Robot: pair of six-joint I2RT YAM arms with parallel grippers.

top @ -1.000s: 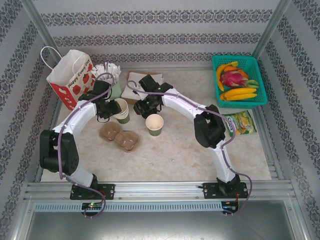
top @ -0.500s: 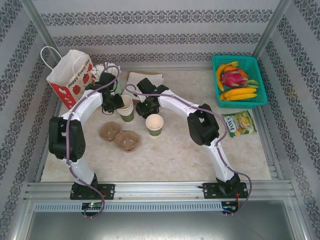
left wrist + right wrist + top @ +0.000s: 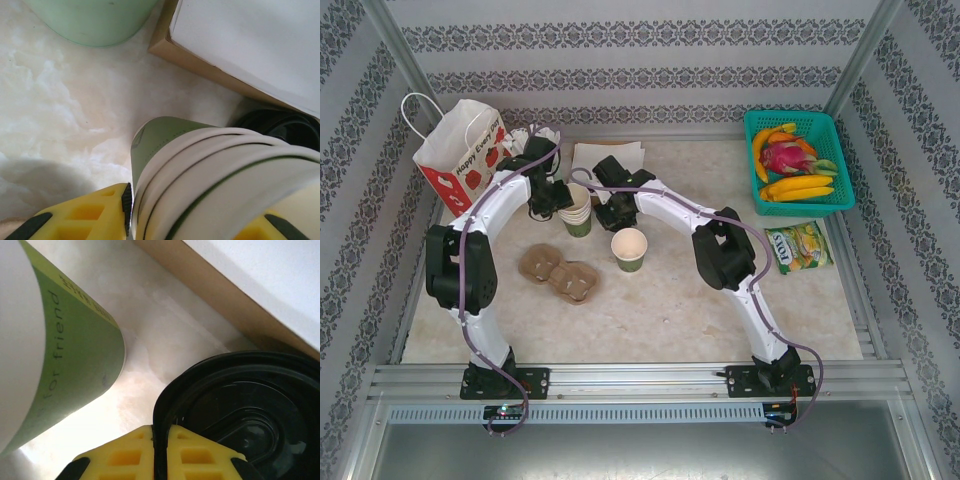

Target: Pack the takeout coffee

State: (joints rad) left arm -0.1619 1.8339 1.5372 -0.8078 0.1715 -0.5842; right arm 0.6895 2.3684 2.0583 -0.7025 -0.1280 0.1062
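The takeout coffee's olive-green cup [image 3: 629, 248] stands lidless in mid-table, apart from both grippers. Its round black lid [image 3: 240, 410] lies on the table by a cardboard box, and my right gripper [image 3: 161, 440] is shut on the lid's near rim. In the top view that gripper [image 3: 618, 212] sits just behind the cup. My left gripper [image 3: 200, 220] is letting go of a stack of cream-rimmed green cups [image 3: 210, 170], one finger inside and one outside. The stack [image 3: 577, 212] stands left of the lid [image 3: 285, 127], with the left gripper [image 3: 560, 200] beside it.
A flat cardboard box topped with white paper [image 3: 608, 160] lies behind the lid. A pale green cup of sticks [image 3: 545, 150] and a red-and-white paper bag [image 3: 460, 150] stand at back left. Cardboard cup carriers [image 3: 560, 272] lie in front. A teal fruit basket [image 3: 798, 160] and snack packet [image 3: 802, 246] are right.
My left gripper has carried the cup stack back and to the right. My right gripper has closed on the lid's rim. The lone cup has stayed put.
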